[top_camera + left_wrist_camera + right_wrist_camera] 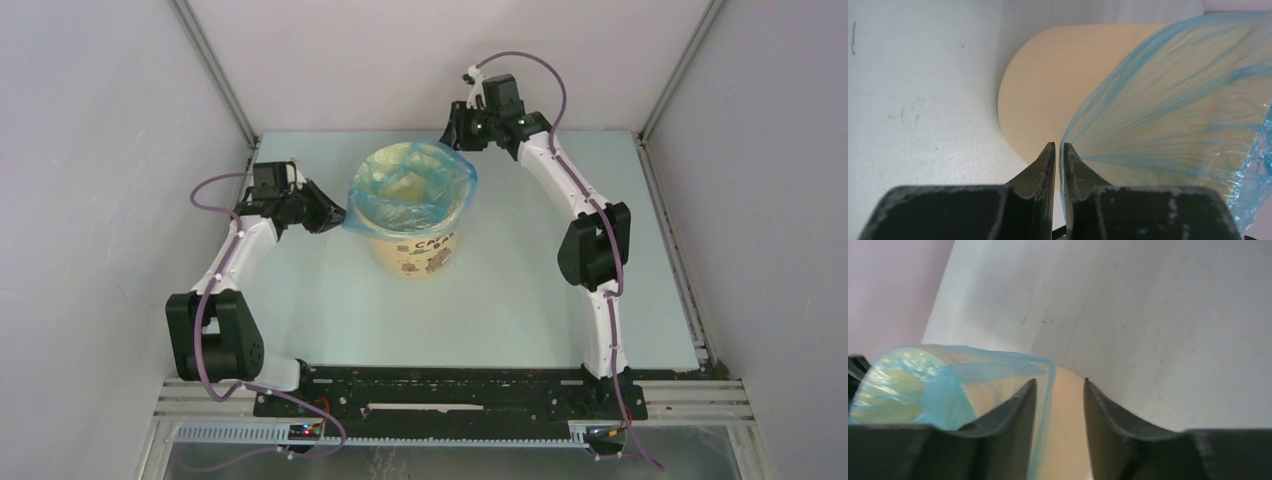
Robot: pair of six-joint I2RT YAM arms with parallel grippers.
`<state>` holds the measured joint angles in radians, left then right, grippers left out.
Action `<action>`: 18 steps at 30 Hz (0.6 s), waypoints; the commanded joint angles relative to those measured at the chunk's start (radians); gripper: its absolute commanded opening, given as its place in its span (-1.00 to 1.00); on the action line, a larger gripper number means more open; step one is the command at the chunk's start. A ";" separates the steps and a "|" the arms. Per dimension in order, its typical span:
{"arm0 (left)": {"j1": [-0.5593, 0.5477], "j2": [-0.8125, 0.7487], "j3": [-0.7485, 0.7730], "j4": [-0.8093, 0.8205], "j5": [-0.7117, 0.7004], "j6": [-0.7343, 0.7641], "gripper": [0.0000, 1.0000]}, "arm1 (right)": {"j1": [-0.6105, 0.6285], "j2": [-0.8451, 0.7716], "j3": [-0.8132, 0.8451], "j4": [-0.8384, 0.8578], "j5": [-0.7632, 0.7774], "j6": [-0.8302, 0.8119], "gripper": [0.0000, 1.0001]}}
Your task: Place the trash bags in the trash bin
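Observation:
The tan-yellow trash bin [415, 255] stands mid-table, with a thin blue trash bag [412, 190] lining its mouth and folded over the rim. My left gripper [335, 218] is at the bin's left side, shut on the bag's edge. In the left wrist view the film [1168, 100] fans out from the closed jaws [1058, 146] over the bin wall [1048, 80]. My right gripper [452, 135] is at the bin's far right rim. It is open [1059, 382], and the bag's edge [1045, 405] hangs between the fingers in front of the bin wall [1068, 420].
Pale table top [520, 310] with grey enclosure walls on the left, back and right. A metal frame rail [450, 400] runs along the near edge by the arm bases.

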<state>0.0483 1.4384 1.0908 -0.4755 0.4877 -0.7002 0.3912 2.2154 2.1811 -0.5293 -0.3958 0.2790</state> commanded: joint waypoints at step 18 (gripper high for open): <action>-0.015 -0.063 -0.003 -0.069 0.037 0.012 -0.58 | -0.202 -0.698 -0.751 0.117 -0.469 0.431 0.48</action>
<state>0.0383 1.4002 1.0733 -0.5194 0.5087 -0.7132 0.1818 1.5585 1.5532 -0.6170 -0.6918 0.6167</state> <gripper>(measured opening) 0.208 0.755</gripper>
